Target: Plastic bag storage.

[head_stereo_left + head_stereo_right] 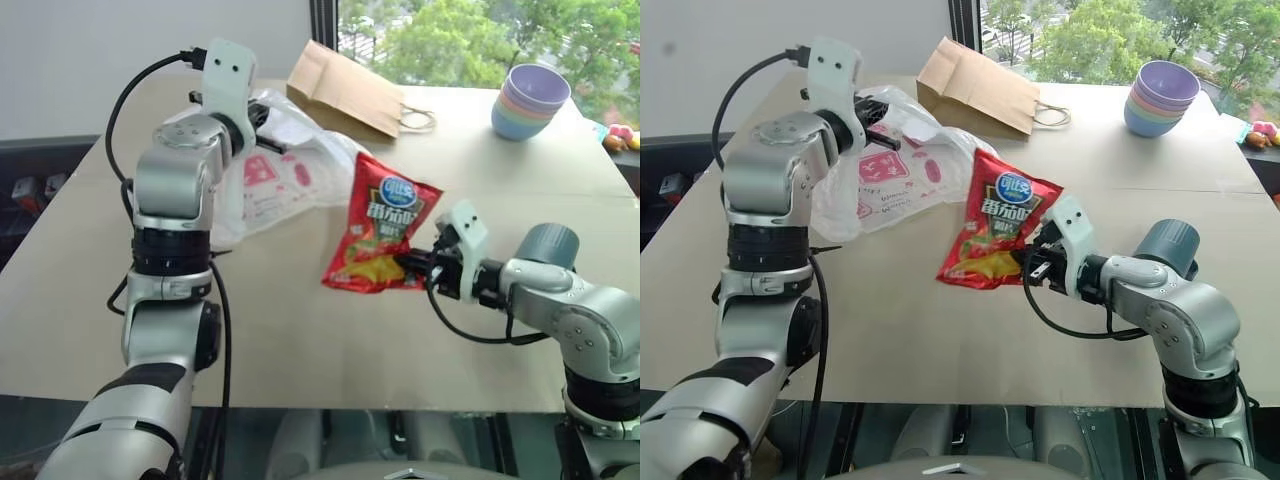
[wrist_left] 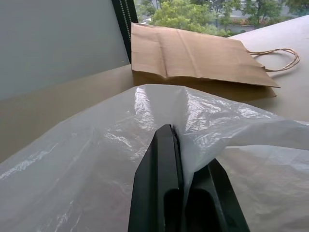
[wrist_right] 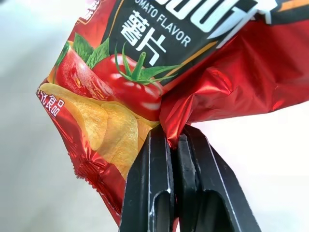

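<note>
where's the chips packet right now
The red chips packet hangs mid-table, pinched at its lower edge by the right gripper, just right of the plastic bag.

Both arms are built of silver-grey rounded metal segments joined by black ribbed rings. The left arm [image 1: 170,250] has a broad cylindrical shell above the black collar, and a white bracket with 2 small dark holes at its wrist. A black cable loops from that bracket down along the arm. The right arm [image 1: 575,310] has small screws in its shell, a white wrist bracket and its own black cable loop. Each gripper has 2 matte black fingers [image 3: 159,193].
</note>
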{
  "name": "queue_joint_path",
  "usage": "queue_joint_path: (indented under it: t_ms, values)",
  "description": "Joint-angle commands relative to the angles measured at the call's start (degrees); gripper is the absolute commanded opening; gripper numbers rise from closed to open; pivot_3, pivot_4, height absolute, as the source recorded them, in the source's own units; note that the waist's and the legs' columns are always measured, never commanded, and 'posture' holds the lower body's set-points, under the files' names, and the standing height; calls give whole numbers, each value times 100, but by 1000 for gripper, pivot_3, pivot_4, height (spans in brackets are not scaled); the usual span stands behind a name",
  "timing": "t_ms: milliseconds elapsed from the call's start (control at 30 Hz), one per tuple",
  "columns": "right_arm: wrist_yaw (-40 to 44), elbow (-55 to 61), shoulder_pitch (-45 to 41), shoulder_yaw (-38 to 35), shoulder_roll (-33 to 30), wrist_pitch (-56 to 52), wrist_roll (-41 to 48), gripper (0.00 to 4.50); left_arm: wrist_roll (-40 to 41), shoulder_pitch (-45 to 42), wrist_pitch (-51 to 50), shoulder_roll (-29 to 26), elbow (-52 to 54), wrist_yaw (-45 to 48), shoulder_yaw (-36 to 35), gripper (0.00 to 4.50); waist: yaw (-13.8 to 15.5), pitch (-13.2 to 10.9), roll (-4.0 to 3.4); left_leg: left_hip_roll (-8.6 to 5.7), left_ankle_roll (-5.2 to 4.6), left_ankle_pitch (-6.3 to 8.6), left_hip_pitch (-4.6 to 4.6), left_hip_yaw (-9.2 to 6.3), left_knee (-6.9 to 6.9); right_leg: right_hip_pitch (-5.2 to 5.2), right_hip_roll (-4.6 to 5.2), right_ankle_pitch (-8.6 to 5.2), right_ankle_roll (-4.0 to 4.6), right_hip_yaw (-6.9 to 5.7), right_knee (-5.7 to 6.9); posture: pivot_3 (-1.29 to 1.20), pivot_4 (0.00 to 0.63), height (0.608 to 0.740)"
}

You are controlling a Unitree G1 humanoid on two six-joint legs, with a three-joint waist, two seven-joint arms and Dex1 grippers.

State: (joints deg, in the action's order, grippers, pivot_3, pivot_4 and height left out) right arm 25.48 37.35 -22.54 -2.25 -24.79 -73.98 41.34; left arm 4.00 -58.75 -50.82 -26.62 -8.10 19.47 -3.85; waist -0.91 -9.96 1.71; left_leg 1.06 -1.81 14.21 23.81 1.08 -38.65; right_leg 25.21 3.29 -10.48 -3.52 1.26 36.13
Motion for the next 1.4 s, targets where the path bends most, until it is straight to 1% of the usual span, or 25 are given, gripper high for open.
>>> queue_joint_path:
  t_ms: [33,133,200,267,400,533,667,733,900,1000,1033,1100,1167,1267,1400]
  values:
    - [182,198,-114,120,-198,-7,213,44,56,-268,95,28,36,9,5,0,2,0,0,0,0,0,0,1,0,0,0,0,0,0,0,0,150,740]
    - [199,-289,-558,742,-181,181,-62,44,237,-305,15,62,179,236,41,0,-11,-1,0,0,0,0,-2,4,0,0,0,0,0,3,0,0,150,740]
    - [201,-806,-890,1118,-91,370,-333,44,410,-218,-160,-41,449,510,75,0,-5,-1,0,1,0,0,-2,1,0,1,-2,0,1,1,2,0,150,740]
    - [291,-1387,-1255,1481,-35,601,-621,44,618,-79,-352,-242,829,859,142,0,-66,-3,0,3,0,0,-2,6,0,2,-4,0,0,5,1,0,150,740]
    - [681,-2446,-1900,1894,-32,1016,-1012,44,1009,226,-796,-713,1599,1456,291,0,-113,-5,-2,2,1,0,3,7,1,7,-3,0,1,10,1,0,150,740]
    - [1554,-2646,-2250,2302,-333,1417,-1154,44,1043,225,-1061,-788,1697,1289,187,0,-80,-6,-2,2,0,0,8,3,1,8,-3,0,1,4,-3,0,150,740]
    - [2632,-2246,-2365,2802,-872,1968,-1297,44,997,204,-1211,-659,1752,1017,164,0,-61,-5,-2,1,0,0,8,2,1,6,-2,0,0,3,-6,0,150,740]
    - [2843,-2213,-2446,3001,-973,2145,-1470,44,1029,183,-1241,-602,1748,976,172,0,-59,-6,-2,1,0,0,8,2,1,6,-2,0,0,2,-7,0,150,740]
    - [2896,-3009,-2737,3251,-578,2461,-1952,44,1320,251,-1466,-676,2007,1166,144,0,-113,-6,-2,4,1,0,3,4,0,8,-5,0,1,4,2,0,150,740]
    - [2847,-3914,-2953,3016,-190,2628,-2062,44,1817,505,-1881,-1029,2509,1635,106,0,-141,-7,-3,5,1,-1,2,7,0,13,-6,0,2,12,9,0,150,740]
    - [2706,-4192,-2990,2812,-73,2580,-2051,44,1955,601,-1973,-1142,2669,1760,111,0,-137,-8,-4,5,1,-1,2,7,0,14,-5,0,2,13,11,0,150,740]
    - [2642,-4466,-2993,2502,-52,2484,-2001,44,2222,715,-2198,-1238,2870,1885,55,0,-130,-10,-8,6,2,-1,4,6,0,16,-5,0,3,14,12,0,150,740]
    - [2602,-4477,-2932,2113,-98,2219,-1830,44,2444,806,-2380,-1299,3026,1970,35,0,-72,-11,-7,3,2,-1,8,6,0,17,-2,1,3,12,12,0,150,740]
    - [2426,-4327,-2837,1476,-84,1654,-1505,44,2636,855,-2510,-1209,3129,1898,69,0,-25,-11,-7,0,1,-1,11,6,0,16,1,1,2,11,8,0,150,740]
    - [1583,-4259,-2929,607,413,618,-1186,44,2769,821,-2545,-971,3153,1741,202,0,-7,-11,-7,1,1,-1,7,7,0,17,-1,1,3,11,14,0,150,740]
